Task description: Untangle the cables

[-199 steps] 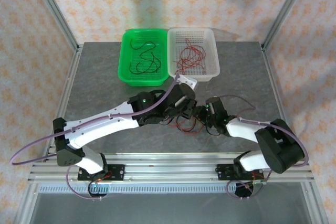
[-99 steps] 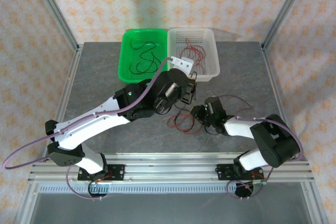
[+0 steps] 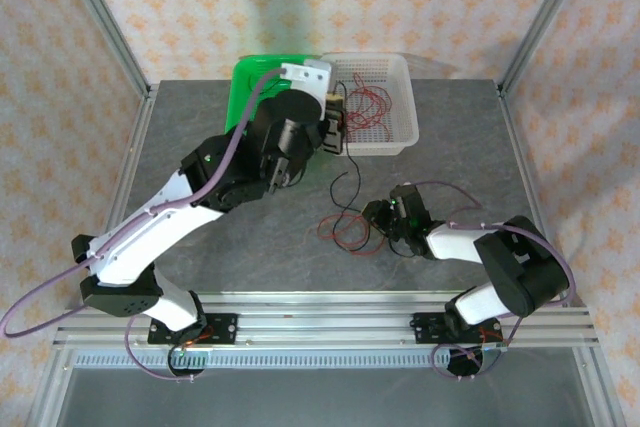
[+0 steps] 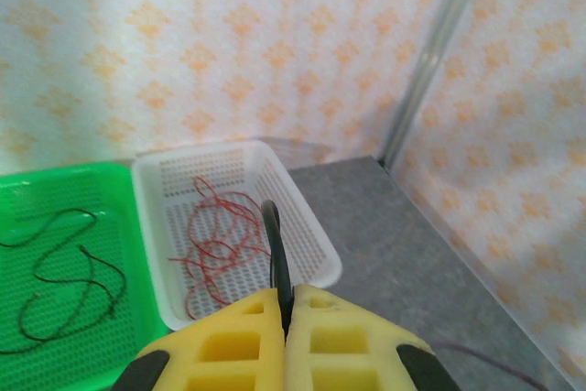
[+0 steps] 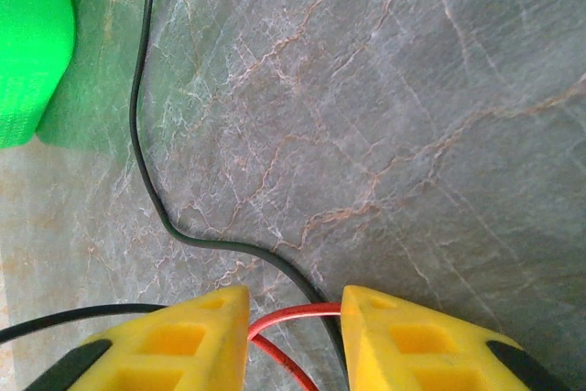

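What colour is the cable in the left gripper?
The cable is black, clearest in the left wrist view.

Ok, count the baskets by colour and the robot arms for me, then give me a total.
Green basket: 1
White basket: 1
Robot arms: 2, the left arm and the right arm
Total: 4

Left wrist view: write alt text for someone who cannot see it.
The left arm's yellow fingers pinch a black cable at bottom centre. Behind them, a white basket of red cables sits beside a green basket of black cables.
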Controlling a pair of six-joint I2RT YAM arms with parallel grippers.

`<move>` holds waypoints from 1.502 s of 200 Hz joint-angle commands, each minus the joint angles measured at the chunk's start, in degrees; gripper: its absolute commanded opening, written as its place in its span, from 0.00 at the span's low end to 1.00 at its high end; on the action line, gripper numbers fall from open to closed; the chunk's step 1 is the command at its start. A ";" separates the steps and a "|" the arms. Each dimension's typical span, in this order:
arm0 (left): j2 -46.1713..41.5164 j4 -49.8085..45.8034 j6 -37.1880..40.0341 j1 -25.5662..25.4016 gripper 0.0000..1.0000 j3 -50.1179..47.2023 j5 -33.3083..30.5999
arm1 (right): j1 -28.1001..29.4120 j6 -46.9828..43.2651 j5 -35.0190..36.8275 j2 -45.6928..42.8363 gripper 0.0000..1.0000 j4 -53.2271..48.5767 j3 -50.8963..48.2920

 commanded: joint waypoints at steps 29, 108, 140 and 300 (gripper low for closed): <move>-0.54 5.24 8.34 4.37 0.00 6.71 -2.36 | 0.12 -0.11 2.21 2.88 0.32 -2.05 -1.66; -1.07 20.74 19.80 11.15 0.00 5.75 -6.51 | 0.12 -0.02 1.68 2.75 0.32 -0.99 -2.45; 0.67 22.51 17.42 19.60 0.00 4.71 -0.85 | 0.12 -0.02 1.76 1.85 0.32 -0.99 -3.07; 10.63 39.61 3.18 41.67 0.00 -17.48 19.15 | 0.12 -0.20 2.13 0.43 0.33 -1.78 -4.17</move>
